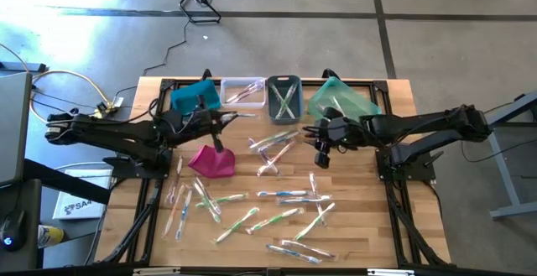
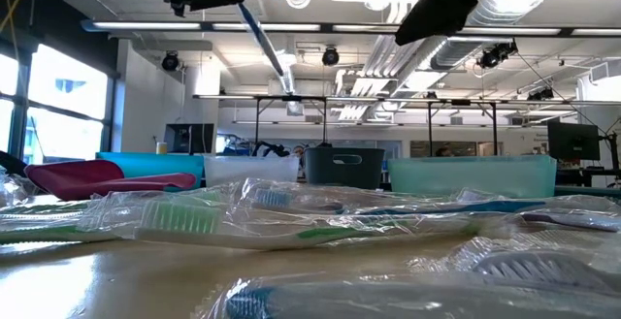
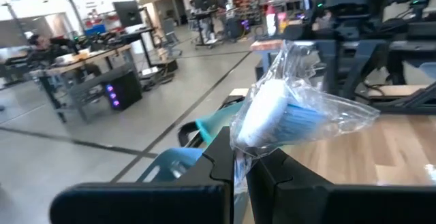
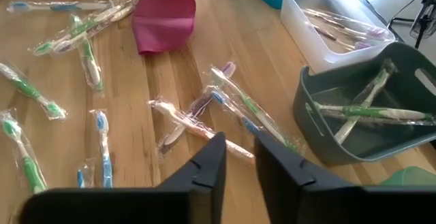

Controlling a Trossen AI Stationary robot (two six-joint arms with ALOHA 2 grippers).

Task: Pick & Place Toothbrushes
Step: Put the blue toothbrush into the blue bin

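Observation:
Many wrapped toothbrushes [image 1: 252, 205] lie flat across the wooden table; a small heap [image 4: 204, 112] lies in the middle. My left gripper [image 1: 220, 127] hovers above the magenta pouch [image 1: 211, 160], shut on one wrapped toothbrush with blue bristles [image 3: 276, 112]. My right gripper [image 1: 322, 152] hangs over the table right of the heap, tilted down, its fingers [image 4: 211, 163] a narrow gap apart with nothing between them. A few toothbrushes lie in the clear bin [image 1: 243, 91] and the grey bin [image 1: 284, 98]. My left gripper pinches the wrapped toothbrush just below its bristle head [image 3: 240, 154], between its two fingers. The fingers point level from the table's left and lie across the brush. The head [image 3: 266, 108] sticks up past the fingers; the handle [image 2: 264, 40] slants down below them, clear of the table.
Along the far edge stand a blue bin [image 1: 195, 98], the clear bin, the grey bin and a teal bin [image 1: 342, 100]. The magenta pouch lies left of centre. Bare wood shows near the table's right edge [image 1: 369, 217].

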